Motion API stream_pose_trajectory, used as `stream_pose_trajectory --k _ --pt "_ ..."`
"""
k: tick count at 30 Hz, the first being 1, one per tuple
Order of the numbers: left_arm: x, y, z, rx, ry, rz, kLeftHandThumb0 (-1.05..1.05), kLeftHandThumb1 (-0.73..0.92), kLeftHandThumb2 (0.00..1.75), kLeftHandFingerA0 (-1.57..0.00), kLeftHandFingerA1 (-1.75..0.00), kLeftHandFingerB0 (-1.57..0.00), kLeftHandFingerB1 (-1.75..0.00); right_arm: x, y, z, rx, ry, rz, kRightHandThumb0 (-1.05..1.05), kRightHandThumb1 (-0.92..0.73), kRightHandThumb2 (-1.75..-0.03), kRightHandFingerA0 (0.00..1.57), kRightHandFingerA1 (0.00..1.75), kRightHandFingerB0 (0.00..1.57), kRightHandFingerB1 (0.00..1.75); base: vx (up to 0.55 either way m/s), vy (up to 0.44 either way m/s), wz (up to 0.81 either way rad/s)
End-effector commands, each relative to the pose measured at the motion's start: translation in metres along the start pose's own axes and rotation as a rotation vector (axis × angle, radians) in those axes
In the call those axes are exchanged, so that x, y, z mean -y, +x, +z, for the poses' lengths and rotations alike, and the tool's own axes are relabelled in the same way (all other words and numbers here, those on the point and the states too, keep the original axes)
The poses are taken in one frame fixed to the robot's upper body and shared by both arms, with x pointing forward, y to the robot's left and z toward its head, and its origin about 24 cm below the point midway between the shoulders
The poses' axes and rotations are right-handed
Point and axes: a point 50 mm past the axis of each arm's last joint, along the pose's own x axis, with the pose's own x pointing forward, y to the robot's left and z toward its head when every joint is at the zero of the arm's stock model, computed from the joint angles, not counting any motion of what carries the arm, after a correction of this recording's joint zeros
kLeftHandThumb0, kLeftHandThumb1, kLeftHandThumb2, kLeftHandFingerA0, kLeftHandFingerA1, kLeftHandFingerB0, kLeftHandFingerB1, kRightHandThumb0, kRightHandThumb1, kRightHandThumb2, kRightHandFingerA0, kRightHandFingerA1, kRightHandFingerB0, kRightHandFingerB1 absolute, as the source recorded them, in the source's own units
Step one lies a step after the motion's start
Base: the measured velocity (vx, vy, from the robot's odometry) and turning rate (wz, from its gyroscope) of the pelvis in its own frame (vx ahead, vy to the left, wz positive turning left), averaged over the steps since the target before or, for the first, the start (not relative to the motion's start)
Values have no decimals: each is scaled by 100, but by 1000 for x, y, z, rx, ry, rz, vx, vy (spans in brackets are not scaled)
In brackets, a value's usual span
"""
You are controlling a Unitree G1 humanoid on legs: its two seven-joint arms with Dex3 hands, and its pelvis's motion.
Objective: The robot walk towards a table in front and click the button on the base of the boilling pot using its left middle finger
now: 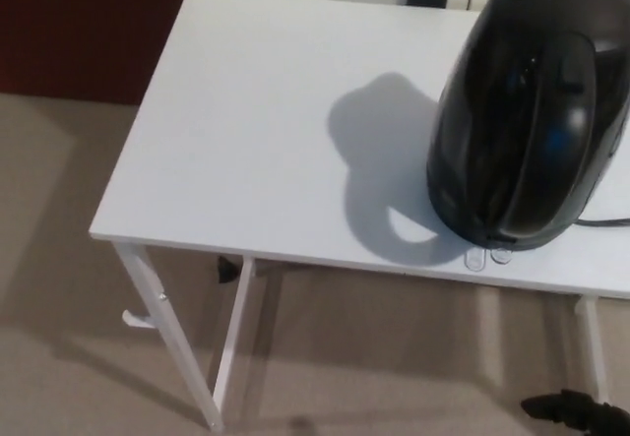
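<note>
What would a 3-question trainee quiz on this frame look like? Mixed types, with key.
1. True or false: the black kettle stands on the white table, near its front edge.
2. Multiple choice: where do the two small buttons sit? A) on the kettle's lid B) at the front of the kettle's base, by the table's front edge C) on the floor
3. Short answer: is either robot hand touching the kettle?

Key:
1. True.
2. B.
3. No. Only a dark part of the robot shows at the bottom right, low over the carpet; it is the right hand. The left hand is out of view.
</note>
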Motion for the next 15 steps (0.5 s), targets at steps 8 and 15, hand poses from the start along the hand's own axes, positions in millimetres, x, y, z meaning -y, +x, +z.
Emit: stream_pose_trajectory --k 8,15 --pt "35 -2 48 261 155 -107 -29 52 55 -39 -34 -31 -31 9 6 9 9 -20 -5 -2 -64 -58 56 54 44 46 -73 -265 9" --pt "39 0 37 204 124 -105 -29 51 55 -38 -36 -31 -31 8 1 1 -4 -16 -2 -3 -65 -58 56 54 44 46 -25 -118 1"
